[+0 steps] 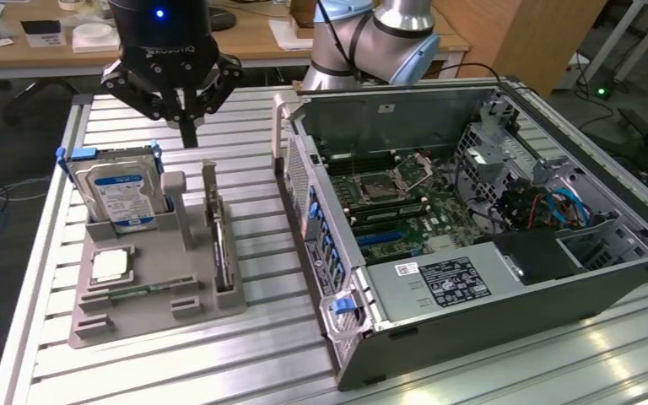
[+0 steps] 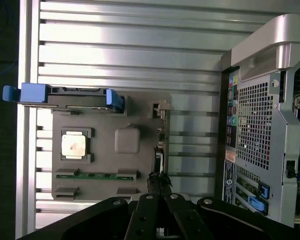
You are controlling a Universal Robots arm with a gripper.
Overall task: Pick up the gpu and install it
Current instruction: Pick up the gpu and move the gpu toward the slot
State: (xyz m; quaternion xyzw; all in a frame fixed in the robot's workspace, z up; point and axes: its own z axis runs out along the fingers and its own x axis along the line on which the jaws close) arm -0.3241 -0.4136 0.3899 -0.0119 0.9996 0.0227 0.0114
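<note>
Across the whole exterior view, a big silver table (image 1: 256,354) made of long slats. On it at 3 o'clock, an open grey computer case (image 1: 471,278), lying on its side with the green board (image 1: 403,202) inside facing up. Behind the case at 12 o'clock, a silver and blue robot arm (image 1: 380,42). On the table at 9 o'clock, a grey holder tray (image 1: 155,308), near the case but apart from it.

Up at 11 o'clock, a black gripper (image 1: 189,139), hanging in the air over the far end of the tray. Fingers (image 1: 189,126) pressed together into one point, pinching nothing, touching nothing.

At the tray's 12 o'clock end, a silver hard drive (image 1: 121,194) with a blue label, standing up in its slot with blue clips on both sides. Along the tray's 3 o'clock side, the side nearest the case, the gpu (image 1: 218,245): thin, standing on its long edge in a narrow slot, silver bracket at the far end. Not lifted, not in the case. Seen edge-on in the wrist view, right in line with the gripper tips.

At the tray's 9 o'clock side, a small square chip (image 1: 110,266) lying flat. Just at 6 o'clock from the chip, a narrow green memory stick (image 1: 138,293), lying in its groove.
</note>
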